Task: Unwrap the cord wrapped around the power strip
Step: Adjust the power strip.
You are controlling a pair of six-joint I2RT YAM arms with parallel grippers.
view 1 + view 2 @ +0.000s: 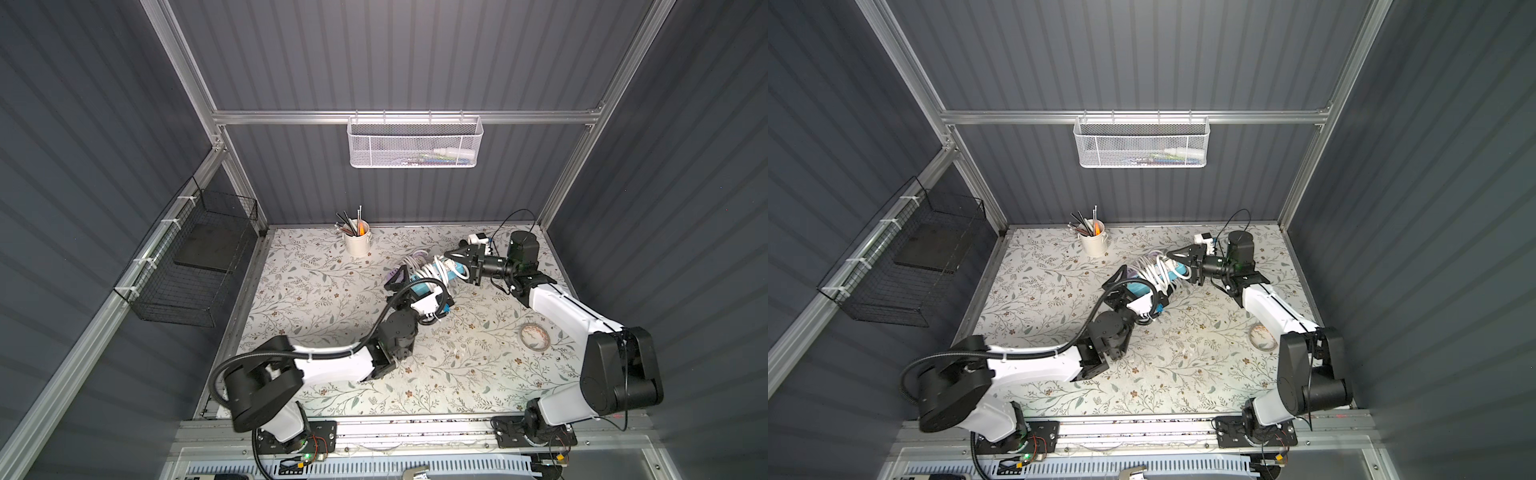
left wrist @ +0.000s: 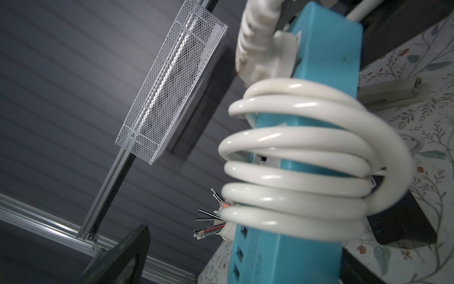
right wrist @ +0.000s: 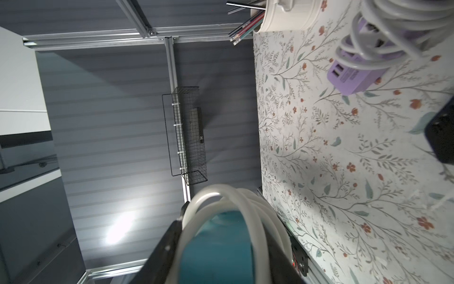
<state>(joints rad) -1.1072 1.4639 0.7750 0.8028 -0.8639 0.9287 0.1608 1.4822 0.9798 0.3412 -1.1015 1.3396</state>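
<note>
The cord is right under my left wrist: thick white turns looped loosely round the teal strip. Its plug lies against the strip's far end. The strip is over the middle of the table, slanted between my two claws and just beside a purple strip that has its own cord.

My right claw is closed on the far end. Its pads sit either side of the teal body, with some cord between them as far as I can tell. My left claw stands wide open astride the near end and holds nothing; there is a clear gap between its finger and the strip.

I judge the strip stiff, light and smooth, easiest to hold by its bare ends. The cord looks rubbery, springy and glossy, so it will keep its curl and may slide through a weak pinch. I'd take it at the plug or just behind it, where it is thick and free, and lead it off turn by turn. The risk is that my right pads trap a turn.
</note>
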